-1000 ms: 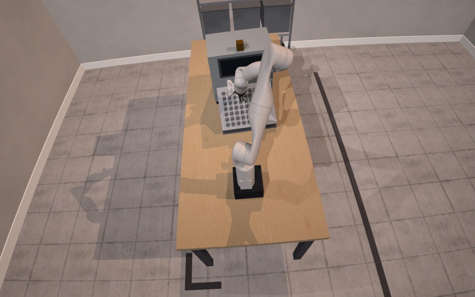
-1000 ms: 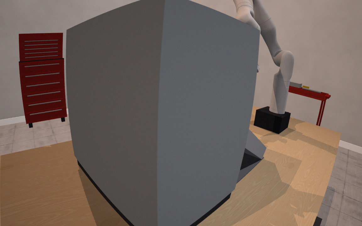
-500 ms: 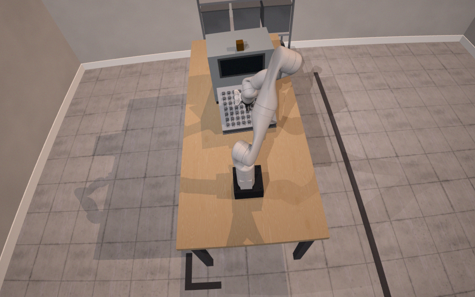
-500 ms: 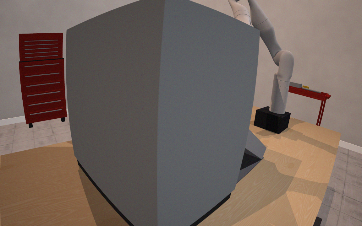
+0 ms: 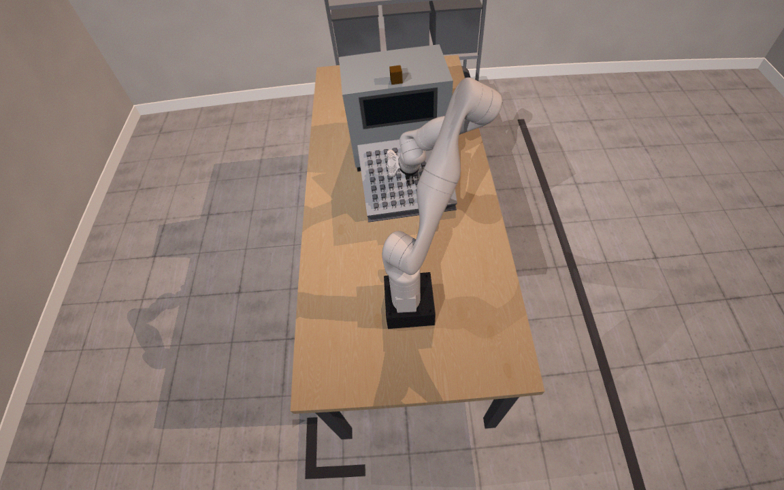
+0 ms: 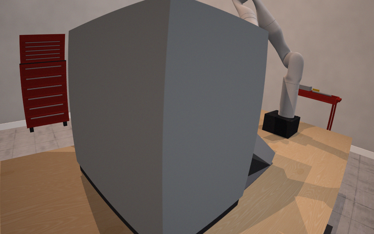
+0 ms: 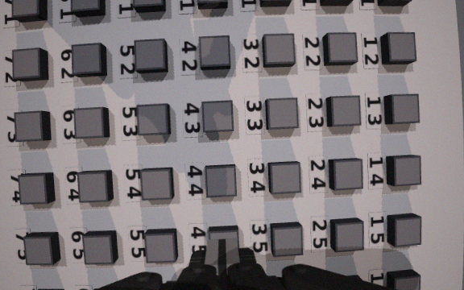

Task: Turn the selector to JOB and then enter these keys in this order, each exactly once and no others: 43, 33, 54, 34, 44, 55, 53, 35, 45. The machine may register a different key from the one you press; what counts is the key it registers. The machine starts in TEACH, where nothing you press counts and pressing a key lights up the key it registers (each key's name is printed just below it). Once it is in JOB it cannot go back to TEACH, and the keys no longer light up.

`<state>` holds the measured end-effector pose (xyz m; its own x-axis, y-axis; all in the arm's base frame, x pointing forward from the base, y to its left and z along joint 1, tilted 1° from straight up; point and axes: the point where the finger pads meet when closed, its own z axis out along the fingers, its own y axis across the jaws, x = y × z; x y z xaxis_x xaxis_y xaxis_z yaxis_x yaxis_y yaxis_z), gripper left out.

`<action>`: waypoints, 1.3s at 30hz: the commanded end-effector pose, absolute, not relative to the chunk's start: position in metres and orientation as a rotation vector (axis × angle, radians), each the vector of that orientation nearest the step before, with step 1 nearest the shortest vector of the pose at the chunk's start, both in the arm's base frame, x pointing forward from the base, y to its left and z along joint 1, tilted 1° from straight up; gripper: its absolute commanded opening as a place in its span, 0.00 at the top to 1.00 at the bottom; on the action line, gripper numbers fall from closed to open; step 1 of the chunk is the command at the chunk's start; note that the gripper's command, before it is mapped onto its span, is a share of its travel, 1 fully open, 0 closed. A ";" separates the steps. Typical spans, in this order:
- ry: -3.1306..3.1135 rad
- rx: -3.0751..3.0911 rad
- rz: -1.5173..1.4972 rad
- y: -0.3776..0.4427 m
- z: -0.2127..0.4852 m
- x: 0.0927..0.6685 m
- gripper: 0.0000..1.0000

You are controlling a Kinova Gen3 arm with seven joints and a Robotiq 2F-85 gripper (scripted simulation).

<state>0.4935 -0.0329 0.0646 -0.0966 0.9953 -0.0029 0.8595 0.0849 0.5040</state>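
Key 45 [image 7: 223,235] under the closed, empty hand [image 7: 221,251], keys 35 [image 7: 287,239] and 55 [image 7: 160,246] flanking closely.

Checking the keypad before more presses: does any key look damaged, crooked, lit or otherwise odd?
Nothing stands out. The square grey keys on the white keypad panel sit in even rows, none lit or tilted; darker patches are shadows. The black gripper, shut and holding nothing, is over the key labelled 45; contact cannot be told.
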 end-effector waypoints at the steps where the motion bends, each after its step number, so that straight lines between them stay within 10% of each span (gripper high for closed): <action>1: 2.024 1.835 0.546 -0.033 0.062 0.496 0.90; 39: 2.024 1.835 0.546 -0.032 0.053 0.501 0.90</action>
